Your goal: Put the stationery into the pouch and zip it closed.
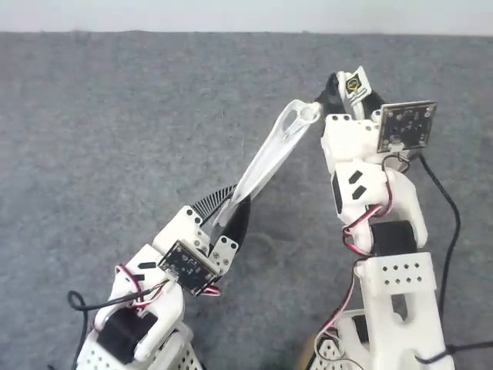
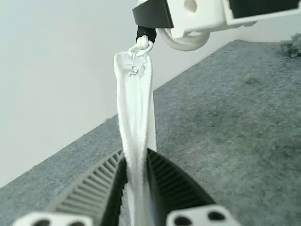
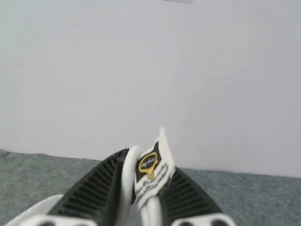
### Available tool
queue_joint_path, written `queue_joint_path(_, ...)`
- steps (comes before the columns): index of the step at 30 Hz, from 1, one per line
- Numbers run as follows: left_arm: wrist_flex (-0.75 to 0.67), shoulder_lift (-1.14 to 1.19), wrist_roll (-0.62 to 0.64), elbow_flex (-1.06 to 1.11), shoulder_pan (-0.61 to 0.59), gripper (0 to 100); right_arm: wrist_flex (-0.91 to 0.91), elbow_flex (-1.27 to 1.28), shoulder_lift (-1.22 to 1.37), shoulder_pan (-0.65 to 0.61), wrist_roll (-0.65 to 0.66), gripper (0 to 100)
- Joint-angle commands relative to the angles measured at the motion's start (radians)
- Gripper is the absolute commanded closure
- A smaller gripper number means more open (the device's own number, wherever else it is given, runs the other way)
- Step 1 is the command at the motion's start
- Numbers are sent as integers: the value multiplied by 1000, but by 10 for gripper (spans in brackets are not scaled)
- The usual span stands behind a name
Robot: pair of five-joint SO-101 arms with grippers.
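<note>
A translucent white pouch hangs stretched in the air between the two arms, above the grey carpet. My left gripper is shut on its near end, and the pouch runs up from between my ribbed fingers. My right gripper is shut on the far end, at the zipper pull. A paper tag with a yellow mark and a white strap stick out between the right fingers. I cannot make out what is inside the pouch.
Grey carpet covers the table up to a pale wall at the back. The right arm's body stands close beside the pouch. Cables trail near both arm bases.
</note>
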Motion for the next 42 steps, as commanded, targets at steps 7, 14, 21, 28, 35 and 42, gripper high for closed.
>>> queue_joint_path(7,38,31,11,-12,-11,992,-84,-143,114,136,2,994)
queue_joint_path(14,38,31,11,-12,-11,992,-128,-276,344,229,-2,994)
queue_joint_path(21,38,31,8,-13,-11,992,-127,-333,455,266,-6,994)
queue_joint_path(28,38,31,8,-15,-12,992,-125,-344,466,355,-8,994)
queue_joint_path(35,32,31,11,-16,-69,991,-41,-318,401,305,-8,991)
queue_joint_path(42,31,29,11,-16,-69,989,231,-318,211,194,-8,842)
